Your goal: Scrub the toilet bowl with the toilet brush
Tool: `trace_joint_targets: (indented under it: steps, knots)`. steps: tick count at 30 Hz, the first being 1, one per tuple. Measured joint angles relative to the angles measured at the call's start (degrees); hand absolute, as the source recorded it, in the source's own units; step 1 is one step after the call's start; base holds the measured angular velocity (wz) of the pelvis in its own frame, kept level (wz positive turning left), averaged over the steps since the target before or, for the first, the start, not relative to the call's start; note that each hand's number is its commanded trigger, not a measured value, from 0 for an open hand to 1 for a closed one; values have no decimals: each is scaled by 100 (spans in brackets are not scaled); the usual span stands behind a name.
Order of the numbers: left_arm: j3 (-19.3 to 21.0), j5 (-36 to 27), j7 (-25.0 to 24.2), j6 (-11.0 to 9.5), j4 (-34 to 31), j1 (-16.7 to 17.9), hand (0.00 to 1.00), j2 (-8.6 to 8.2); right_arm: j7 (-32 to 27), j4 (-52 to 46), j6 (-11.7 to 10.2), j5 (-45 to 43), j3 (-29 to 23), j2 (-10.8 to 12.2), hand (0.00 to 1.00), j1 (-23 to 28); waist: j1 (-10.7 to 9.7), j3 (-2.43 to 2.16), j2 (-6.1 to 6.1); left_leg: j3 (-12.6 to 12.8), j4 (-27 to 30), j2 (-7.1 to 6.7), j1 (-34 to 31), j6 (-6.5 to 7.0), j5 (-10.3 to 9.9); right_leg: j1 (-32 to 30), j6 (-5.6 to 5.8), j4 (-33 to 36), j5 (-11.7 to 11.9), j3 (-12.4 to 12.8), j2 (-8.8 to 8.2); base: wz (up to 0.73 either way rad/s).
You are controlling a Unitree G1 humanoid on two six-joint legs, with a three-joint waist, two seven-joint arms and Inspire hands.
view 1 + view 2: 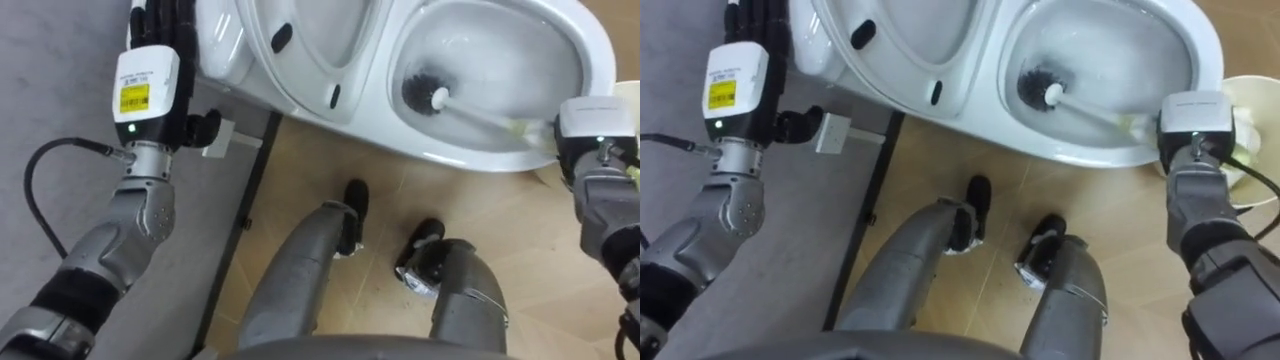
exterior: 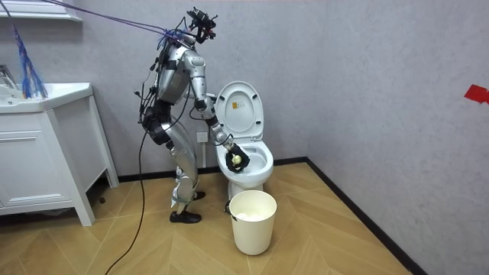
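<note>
left eye view: the toilet (image 1: 440,155) lies across the top, bowl to the right, raised seat + lid (image 1: 300,45) to the left. the brush (image 1: 475,110) is inside the bowl. its dark bristle head (image 1: 422,90) is down on the wet porcelain in the bowl's left part, and the white handle slants right toward the rim. the right hand (image 1: 595,135) sits at the bowl's right rim w/ the handle's yellow-green grip end going into it. it's seen from the back, so its fingers are mostly hidden here. the left hand (image 1: 165,30) is at top left, beside the toilet's outer side, fingers straight & pointing up, thumb out sideways, holding nothing. tan wood floor (image 1: 530,230) lies below and a grey wall (image 1: 60,60) is on the left.

room view: the robot stands on the wood floor at the toilet's side, on the room view's left of it, bent fwd w/ the right arm reaching down to the bowl. here the right hand's fingers are curled round the yellow-green grip, just over the rim. the lid stands upright against the grey wall. a white bin (image 2: 252,221) is on the floor just in front of the toilet. a white cabinet (image 2: 38,168) stands well apart at the room view's left.

right eye view: same layout. the bristle head is low in the bowl, the handle running to the right hand at the rim, w/ the bin's edge just beyond that hand. the left hand's fingers are straight, nr the toilet's side & apart from the brush.
</note>
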Motion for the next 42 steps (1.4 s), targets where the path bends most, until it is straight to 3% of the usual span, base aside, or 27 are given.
trace_joint_targets:
  steps: [3,4,7,9,13,18,24,25,28,30,32,35,38,42]
  knots:
    - [-40,-8,54,-1,-89,-77,0,92,-78,220,-210,1100,15,-5,100,-122,-10,34,-72,62,-27,5,-47,35,26,-123,-3,106,-17,31,-78,3]
    - [-35,30,123,0,-119,-82,0,100,-59,312,-319,1554,-7,11,100,-178,16,92,-209,131,-41,-30,-76,53,37,-238,8,218,-41,124,-138,-9]
    - [27,26,246,25,-309,-36,0,232,-37,400,-448,2692,-262,22,100,-471,-3,121,-362,276,-25,-57,-204,102,67,-509,13,416,-51,303,-219,-11]
    - [92,40,297,23,-329,-29,0,289,-115,402,-457,3395,-627,55,100,-747,-50,130,-419,307,40,-55,-270,108,71,-587,12,491,-51,325,-243,-6]
    - [199,283,324,158,-495,-25,0,303,-119,433,-451,3897,-661,55,100,-1010,-129,117,-653,319,132,-25,-348,120,77,-654,-2,549,-41,328,-247,0]
    - [191,357,339,248,-468,-8,0,295,-119,428,-440,3999,-661,119,100,-969,-197,111,-667,441,243,-25,-337,217,37,-684,49,676,-23,428,-299,-7]
    - [193,654,154,442,-460,104,0,275,-119,411,-439,3263,-820,166,100,-860,-212,48,-566,415,275,-119,-327,278,12,-712,118,793,-12,483,-369,-1]
    - [193,663,109,465,-448,129,0,225,-119,409,-439,3059,-820,165,100,-861,-189,25,-517,420,275,-119,-310,286,16,-692,132,779,2,485,-366,0]
    - [161,701,-58,487,-387,134,0,155,-95,371,-419,2218,-731,240,100,-861,-97,26,-337,409,298,-110,-219,311,-1,-569,154,751,4,458,-356,-3]
    - [142,711,-158,529,-389,147,0,126,-69,308,-270,1644,-637,252,100,-858,47,21,-212,415,288,-64,-222,312,-6,-569,188,683,25,467,-300,-13]
    - [139,706,-218,557,-379,208,0,124,-4,220,-104,1229,-530,253,100,-790,149,17,-79,416,259,-22,-247,270,-8,-587,157,600,57,469,-229,-13]
    - [195,708,-281,561,-338,252,0,125,97,-7,-25,958,-523,271,100,-603,161,6,-36,419,216,-13,-224,234,4,-571,146,563,84,462,-188,-4]
    - [221,661,-238,547,-227,272,0,129,201,-290,-3,914,-524,342,100,-357,161,8,11,383,199,82,-186,174,-6,-483,48,429,138,429,-54,-8]
    - [221,330,-295,530,-271,310,0,140,441,-611,40,796,-522,376,100,54,112,-4,61,301,75,140,-131,82,37,-367,2,240,151,321,37,4]
